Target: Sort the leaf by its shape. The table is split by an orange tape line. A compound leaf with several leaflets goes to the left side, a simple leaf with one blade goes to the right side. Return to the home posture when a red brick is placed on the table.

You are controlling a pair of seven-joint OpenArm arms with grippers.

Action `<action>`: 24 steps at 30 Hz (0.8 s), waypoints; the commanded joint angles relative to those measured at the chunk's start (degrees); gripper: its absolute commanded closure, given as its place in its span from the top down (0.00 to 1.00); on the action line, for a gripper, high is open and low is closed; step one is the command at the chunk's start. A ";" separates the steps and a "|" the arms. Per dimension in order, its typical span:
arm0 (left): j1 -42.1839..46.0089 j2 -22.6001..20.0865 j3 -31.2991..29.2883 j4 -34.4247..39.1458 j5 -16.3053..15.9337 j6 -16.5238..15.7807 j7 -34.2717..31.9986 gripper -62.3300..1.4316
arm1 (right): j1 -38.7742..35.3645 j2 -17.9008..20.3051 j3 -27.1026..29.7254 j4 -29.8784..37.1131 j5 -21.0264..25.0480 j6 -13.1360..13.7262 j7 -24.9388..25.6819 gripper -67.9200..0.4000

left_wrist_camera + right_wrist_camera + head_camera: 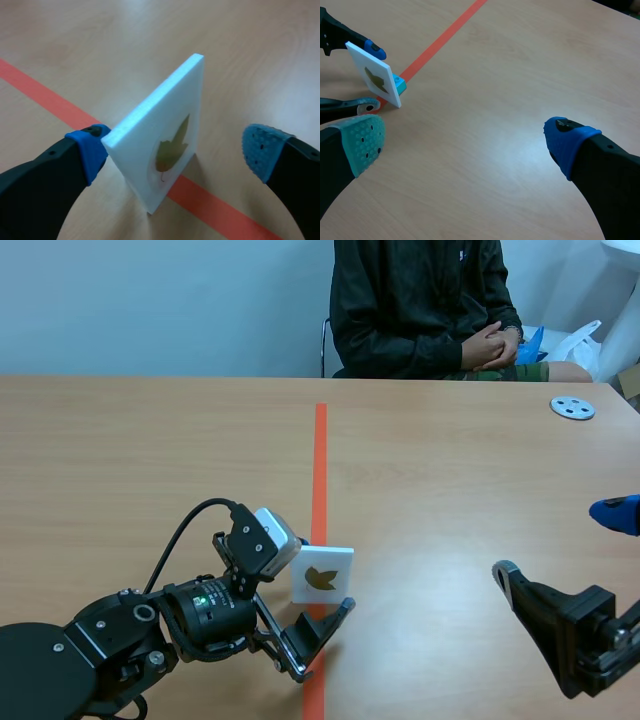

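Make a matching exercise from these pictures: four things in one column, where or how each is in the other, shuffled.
1. white square tile with a yellow-green leaf
2. grey round disc with holes
3. orange tape line
4. right gripper

a. open, over the table
b. far right of the table
c. on edge between the fingers of the left gripper
d. along the table's middle

Pairs: 1-c, 2-b, 3-d, 4-a
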 commanded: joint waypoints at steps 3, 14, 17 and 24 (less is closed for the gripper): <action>-0.48 0.61 -0.26 1.09 -0.37 0.72 -0.20 0.61 | 0.66 -0.04 0.07 0.81 0.20 -0.20 0.81 1.00; -0.48 0.61 0.02 1.07 -0.37 2.16 0.55 0.17 | 0.66 -0.04 0.07 0.81 0.20 -0.20 0.81 1.00; -0.46 0.61 0.00 1.09 -0.39 2.10 0.37 0.16 | 0.66 -0.04 0.07 0.81 0.20 -0.20 0.81 1.00; 0.22 -0.20 -0.24 5.42 -0.81 2.01 0.39 0.16 | 0.66 -0.04 0.07 0.81 0.20 -0.20 0.79 1.00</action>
